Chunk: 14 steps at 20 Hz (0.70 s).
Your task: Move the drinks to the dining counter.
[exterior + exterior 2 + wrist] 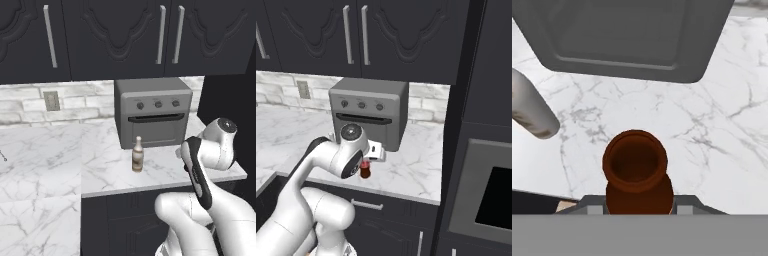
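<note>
Dark brown bottle with a red label (365, 170), standing on the white grey-veined marble counter (416, 170) before the grey toaster oven (368, 112), sits clamped in our end effector (637, 207), so we should lift it straight and keep it upright.

Glossy grey-veined marble worktop (165, 167), matt grey metal toaster oven (152, 117), smooth brown glass-like bottle (635, 172).

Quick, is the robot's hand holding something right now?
Gripper: closed on the brown bottle, which stands on the marble worktop in front of the toaster oven.
</note>
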Available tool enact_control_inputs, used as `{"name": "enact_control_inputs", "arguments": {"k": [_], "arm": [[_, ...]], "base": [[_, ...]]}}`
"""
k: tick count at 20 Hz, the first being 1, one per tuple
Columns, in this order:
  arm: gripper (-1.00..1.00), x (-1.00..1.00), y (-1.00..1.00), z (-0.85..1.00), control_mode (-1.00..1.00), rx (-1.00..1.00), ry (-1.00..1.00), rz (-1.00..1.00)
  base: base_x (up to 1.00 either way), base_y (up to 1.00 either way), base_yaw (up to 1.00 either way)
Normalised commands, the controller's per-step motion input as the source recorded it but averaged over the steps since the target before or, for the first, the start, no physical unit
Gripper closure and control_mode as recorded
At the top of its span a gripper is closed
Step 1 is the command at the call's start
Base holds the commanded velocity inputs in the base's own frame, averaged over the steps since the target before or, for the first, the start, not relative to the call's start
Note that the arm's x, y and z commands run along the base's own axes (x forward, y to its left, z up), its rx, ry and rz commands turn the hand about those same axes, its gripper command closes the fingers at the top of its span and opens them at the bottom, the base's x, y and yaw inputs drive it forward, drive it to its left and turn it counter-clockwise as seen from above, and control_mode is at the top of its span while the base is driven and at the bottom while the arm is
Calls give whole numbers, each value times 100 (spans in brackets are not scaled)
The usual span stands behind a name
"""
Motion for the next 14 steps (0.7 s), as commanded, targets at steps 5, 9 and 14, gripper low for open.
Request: {"name": "enact_control_inputs", "arguments": {"k": [5, 9, 14], "arm": [[100, -41, 0, 42, -100, 0, -8, 0], [100, -11, 0, 3, -100, 0, -1, 0], [100, 0, 0, 0, -100, 0, 0, 0]], "base": [[0, 0, 0], [0, 0, 0], [0, 0, 0]]}}
